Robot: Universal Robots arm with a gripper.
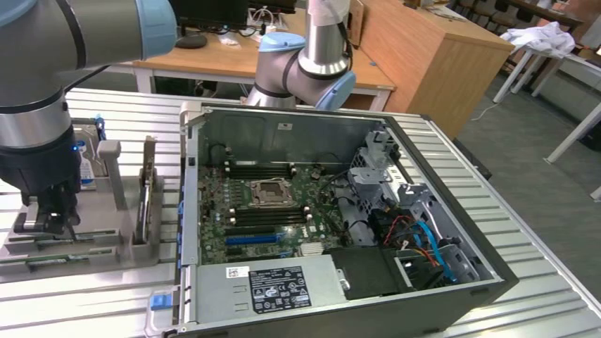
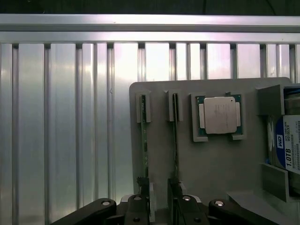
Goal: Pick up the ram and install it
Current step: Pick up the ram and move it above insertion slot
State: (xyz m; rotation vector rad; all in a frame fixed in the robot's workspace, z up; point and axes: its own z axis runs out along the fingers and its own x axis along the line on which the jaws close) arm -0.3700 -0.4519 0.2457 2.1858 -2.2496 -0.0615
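The ram (image 2: 143,140) stands on its edge in a slotted holder on a grey fixture plate (image 2: 211,168), directly beneath the pincer (image 2: 159,190). A second thin stick (image 2: 175,136) stands in the neighbouring slot, parallel to the first and just beside it. The near ends of both sticks run under the pincer's fingers (image 2: 144,187), and it is not possible to tell which stick, if either, lies in the gap between them.

The pincer is part open, its fingers a little apart and holding nothing. On the plate, further from the pincer than the two sticks, a square silver processor (image 2: 218,115) sits in a shallow frame. A hard drive (image 2: 287,145) with a blue label sits beyond that, at the plate's edge.

In the exterior view the pincer (image 1: 45,222) hangs low over the fixture on the ribbed metal desk (image 1: 526,232). The open computer case (image 1: 451,232) lies well apart from it, toward the exterior view's right. Inside the case, the motherboard (image 1: 272,211) shows a bare processor socket (image 1: 270,190) flanked by long black slots (image 1: 267,171).
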